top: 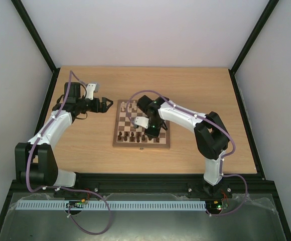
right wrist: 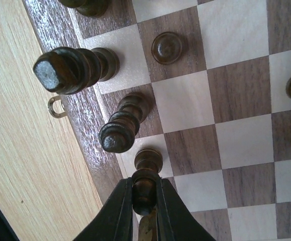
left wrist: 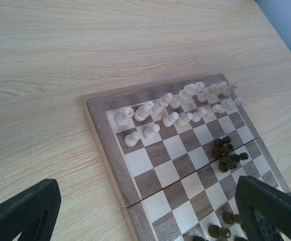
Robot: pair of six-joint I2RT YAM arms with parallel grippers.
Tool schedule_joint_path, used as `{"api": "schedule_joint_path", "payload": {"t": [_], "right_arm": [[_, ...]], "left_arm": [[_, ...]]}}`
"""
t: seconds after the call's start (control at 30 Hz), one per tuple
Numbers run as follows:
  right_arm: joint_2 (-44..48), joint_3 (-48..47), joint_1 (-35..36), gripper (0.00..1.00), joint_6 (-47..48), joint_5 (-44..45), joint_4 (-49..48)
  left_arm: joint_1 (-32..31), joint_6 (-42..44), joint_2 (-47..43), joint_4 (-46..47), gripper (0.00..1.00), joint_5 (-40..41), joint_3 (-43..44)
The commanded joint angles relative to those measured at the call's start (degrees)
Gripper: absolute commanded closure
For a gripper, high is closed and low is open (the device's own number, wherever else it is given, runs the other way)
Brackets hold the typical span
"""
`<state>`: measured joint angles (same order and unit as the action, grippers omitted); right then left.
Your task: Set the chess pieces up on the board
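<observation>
The cream pieces (left wrist: 178, 103) fill two rows at the board's (top: 140, 146) far edge. The dark pieces are only partly placed, and a cluster (left wrist: 226, 155) sits mid-board. The right pincer (right wrist: 144, 188) clenches a dark piece (right wrist: 148, 159) by the border. The left pincer (top: 104, 106) hangs released above the desk (top: 210, 90). No writing is legible.

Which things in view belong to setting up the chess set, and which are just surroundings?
Part of the job:
chessboard
pale pieces, in two rows at one end
dark pieces, some clustered mid-board
dark piece gripped by the right hand

Not part of it:
wooden table
black enclosure frame
</observation>
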<state>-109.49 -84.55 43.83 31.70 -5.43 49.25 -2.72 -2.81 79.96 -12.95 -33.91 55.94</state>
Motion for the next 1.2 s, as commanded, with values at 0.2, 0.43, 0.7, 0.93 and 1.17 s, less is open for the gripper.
{"api": "schedule_joint_path", "payload": {"t": [0.2, 0.43, 0.7, 0.93, 1.17], "right_arm": [[1.4, 1.3, 1.1, 0.94, -0.3, -0.4, 1.7], [2.1, 1.8, 1.2, 0.89, 0.5, -0.6, 2.3], [3.5, -1.7, 0.9, 0.71, 1.1, -0.5, 4.4], [4.1, -9.3, -3.2, 0.68, 0.5, -4.2, 8.4], [-0.9, -14.1, -11.8, 0.72, -6.8, -3.2, 5.7]], "left_arm": [[0.0, -0.4, 0.0, 0.4, 0.02, -1.2, -1.0], [0.0, -0.4, -0.2, 0.5, 0.02, -1.2, -1.2], [0.0, -0.1, -0.5, 0.4, 0.02, -1.1, -1.0], [0.0, 1.2, -1.0, 0.4, 0.02, -0.1, -1.2], [0.2, 2.9, -1.9, 0.0, 0.02, 0.9, -1.4]]}}
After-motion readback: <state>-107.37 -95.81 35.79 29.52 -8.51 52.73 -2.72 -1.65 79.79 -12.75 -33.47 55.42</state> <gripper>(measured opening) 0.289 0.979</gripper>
